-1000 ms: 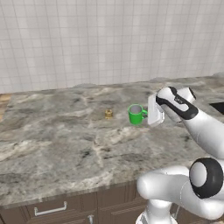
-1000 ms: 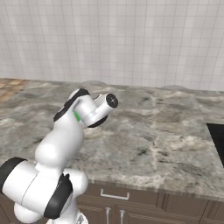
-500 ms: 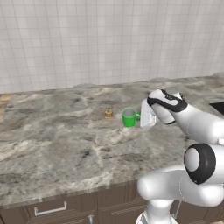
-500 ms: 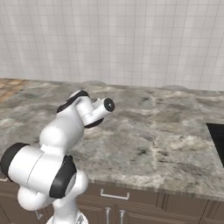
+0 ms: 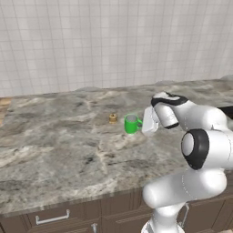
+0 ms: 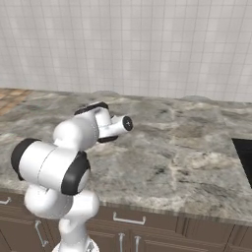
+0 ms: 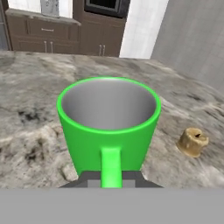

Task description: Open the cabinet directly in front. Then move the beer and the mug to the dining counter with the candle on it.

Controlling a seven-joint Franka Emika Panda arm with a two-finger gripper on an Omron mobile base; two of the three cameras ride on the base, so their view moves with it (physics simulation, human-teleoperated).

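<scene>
The bright green mug [image 5: 132,124] is upright at or just above the dining counter [image 5: 68,150], a short way right of the small tan candle [image 5: 113,118]. My gripper [image 5: 143,124] reaches in from the right and is shut on the mug's side handle. In the hand view the mug [image 7: 109,118] is close and central, with its grey inside empty. Its handle runs down into my gripper [image 7: 110,179], and the candle [image 7: 192,141] stands on the stone to the right. In the right base view my own arm hides the mug over the counter [image 6: 187,157].
A tiled wall backs the counter. A black cooktop [image 6: 244,157] is set in at the right end. Dark drawers with silver handles [image 5: 52,217] run below the front edge. Far off in the hand view stand dark cabinets and an oven [image 7: 105,6].
The gripper has carried the mug a little left and down, closer to the candle. The arm's elbow has risen higher.
</scene>
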